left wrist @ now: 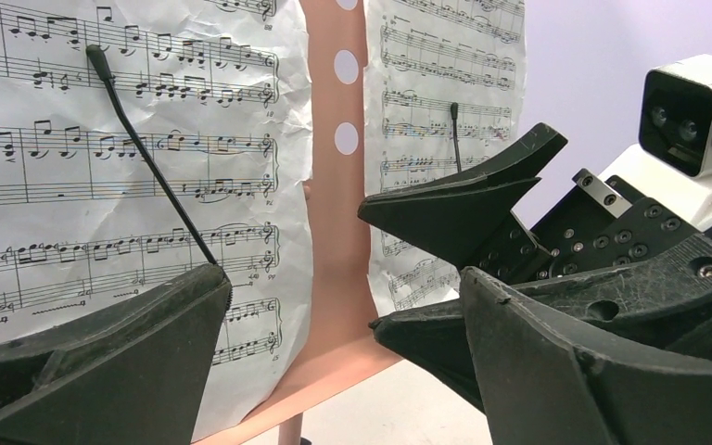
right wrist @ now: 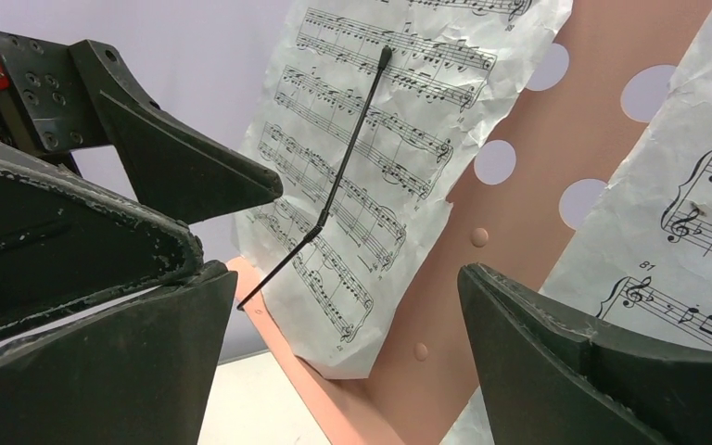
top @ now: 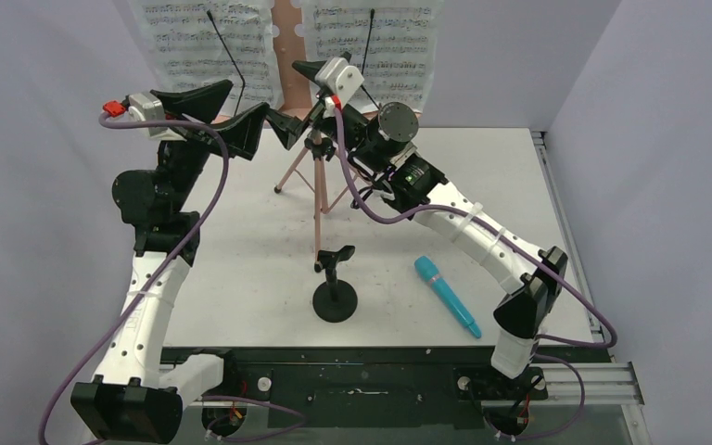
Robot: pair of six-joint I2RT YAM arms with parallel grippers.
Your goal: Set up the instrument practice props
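Hovers with left gripper (top: pixel 248 97) and right gripper (top: pixel 298 97) gaping empty before the far music stand (top: pixel 289 37) and its sheet-music pages (top: pixel 209 51). Shows microphone (top: pixel 445 295) lying right of mic stand (top: pixel 335 301).

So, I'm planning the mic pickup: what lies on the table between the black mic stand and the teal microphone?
Nothing; in the top view only bare table separates the mic stand from the teal microphone.
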